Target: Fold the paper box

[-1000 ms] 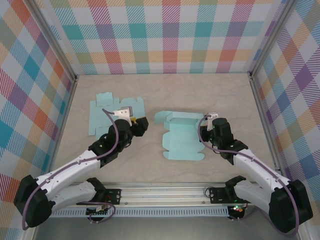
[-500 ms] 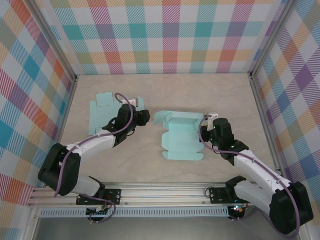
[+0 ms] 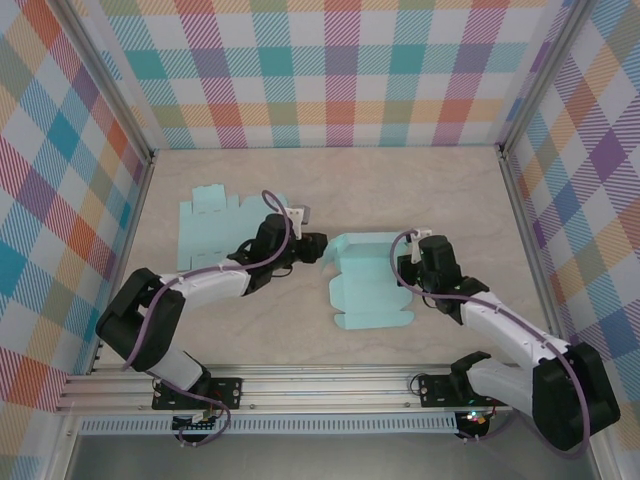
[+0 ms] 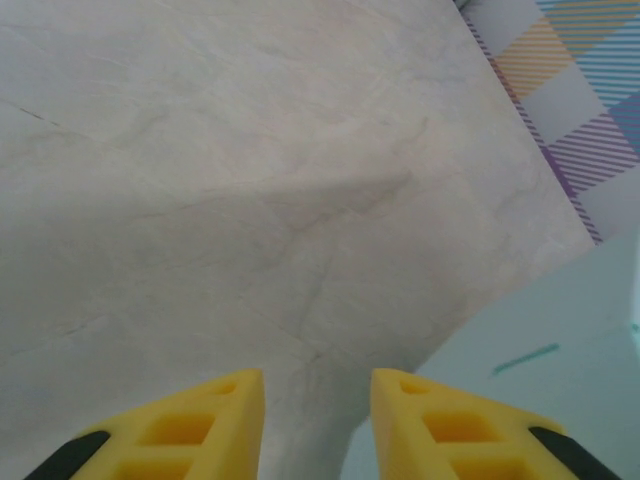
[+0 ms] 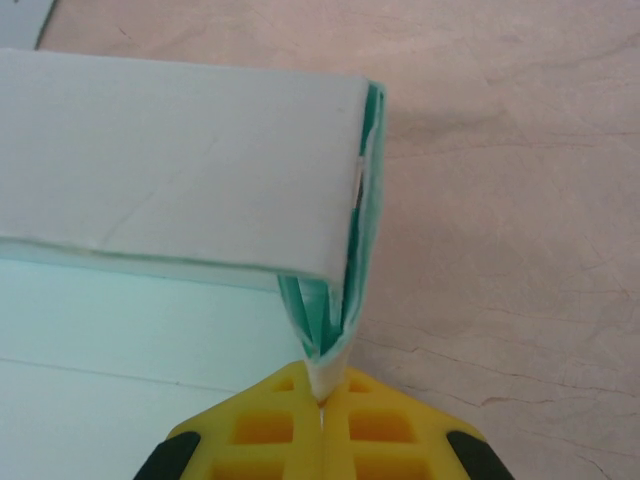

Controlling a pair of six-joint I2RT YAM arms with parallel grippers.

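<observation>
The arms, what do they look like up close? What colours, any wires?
The left arm and right arm are white tubes with black joints, each trailing a purple cable. The left hand and right hand have yellow fingers with hollow cut-outs.

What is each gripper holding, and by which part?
The right gripper pinches the paper box by its raised side flap. The left gripper is open at the box's left edge, holding nothing.

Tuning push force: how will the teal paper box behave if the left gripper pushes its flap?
Likely floppy: the paper box is thin sheet, its layers splaying where the right gripper pinches it. Probably light, since one edge pinch holds a wall up. It may slide on the smooth table rather than crease.
</observation>
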